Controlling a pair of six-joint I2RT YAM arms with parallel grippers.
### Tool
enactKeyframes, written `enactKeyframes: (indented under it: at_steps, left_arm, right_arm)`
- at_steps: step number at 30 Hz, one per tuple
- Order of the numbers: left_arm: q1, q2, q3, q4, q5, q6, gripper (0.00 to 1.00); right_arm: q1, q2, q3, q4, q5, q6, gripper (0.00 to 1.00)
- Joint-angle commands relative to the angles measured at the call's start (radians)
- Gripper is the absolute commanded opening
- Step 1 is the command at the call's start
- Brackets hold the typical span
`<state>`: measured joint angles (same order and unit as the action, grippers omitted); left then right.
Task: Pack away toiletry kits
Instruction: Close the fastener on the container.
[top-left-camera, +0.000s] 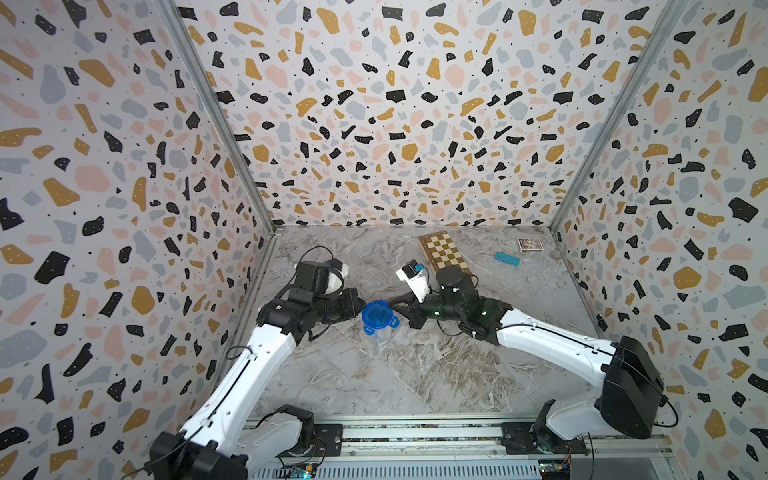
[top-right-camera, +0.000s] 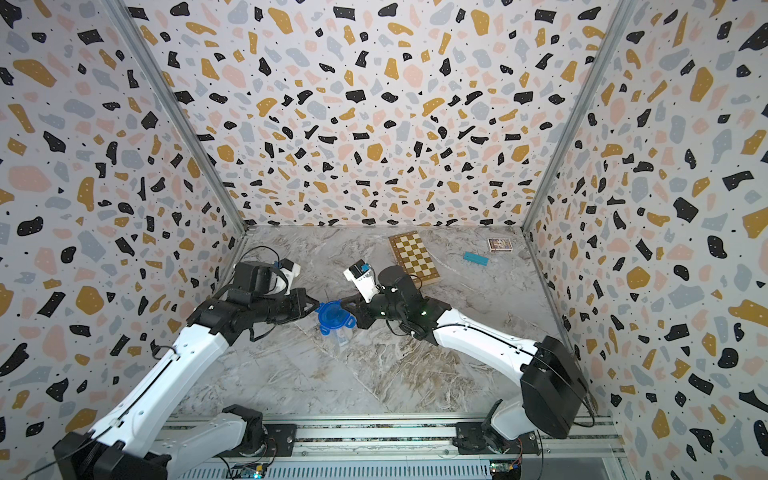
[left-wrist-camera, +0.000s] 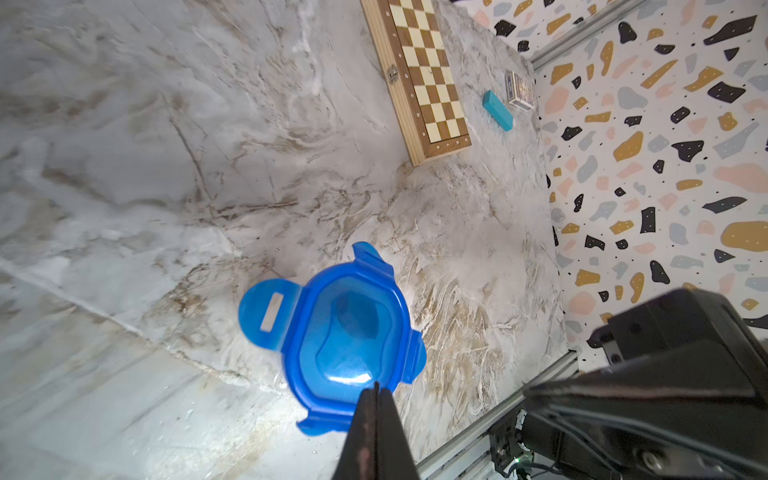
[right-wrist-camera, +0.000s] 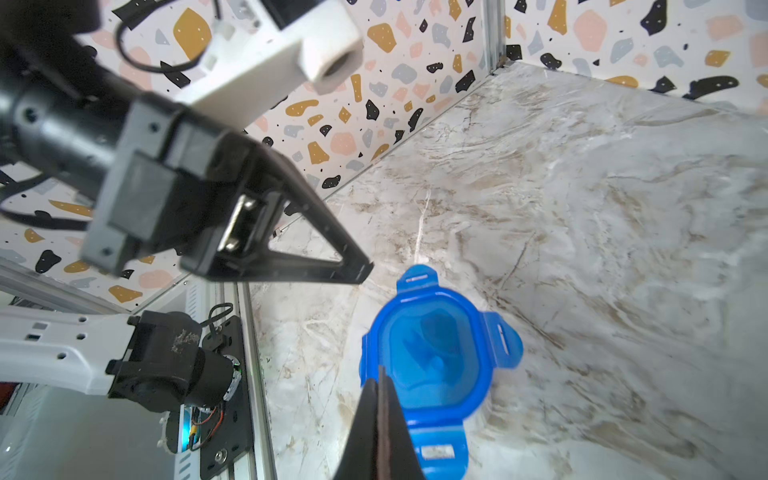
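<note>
Tub (top-left-camera: 380, 338) with blue lid (left-wrist-camera: 353, 332) on, standing on desk (top-left-camera: 415, 374) | left fingers (left-wrist-camera: 377, 388) closed, empty, by lid | right fingers (right-wrist-camera: 381, 372) closed, empty, by lid

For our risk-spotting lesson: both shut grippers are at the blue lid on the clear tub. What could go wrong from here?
1. The tub stands free; a push from the left gripper or right gripper may tip or slide it.
2. At least one tab of the lid sticks out flat, so the lid may be unlatched and shift.
</note>
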<state>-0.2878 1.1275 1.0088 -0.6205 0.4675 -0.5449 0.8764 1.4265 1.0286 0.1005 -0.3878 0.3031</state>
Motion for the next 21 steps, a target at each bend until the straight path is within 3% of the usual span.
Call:
enactKeyframes:
  at_steps: [1,10,21]
  left_arm:
    - [0.001,0.062,0.027,0.074,0.091,0.026,0.0]
    - [-0.05,0.212,0.063,0.033,0.093,0.051,0.0]
    - [-0.051,0.229,-0.037,0.021,0.027,0.027,0.0]
  right_arm:
    - [-0.004,-0.033,-0.061,-0.061,0.008,0.021,0.0]
    - [-0.008,-0.03,-0.121,-0.097,-0.018,0.02,0.0]
    - [-0.022,0.062,-0.077,-0.05,-0.07,0.02,0.0]
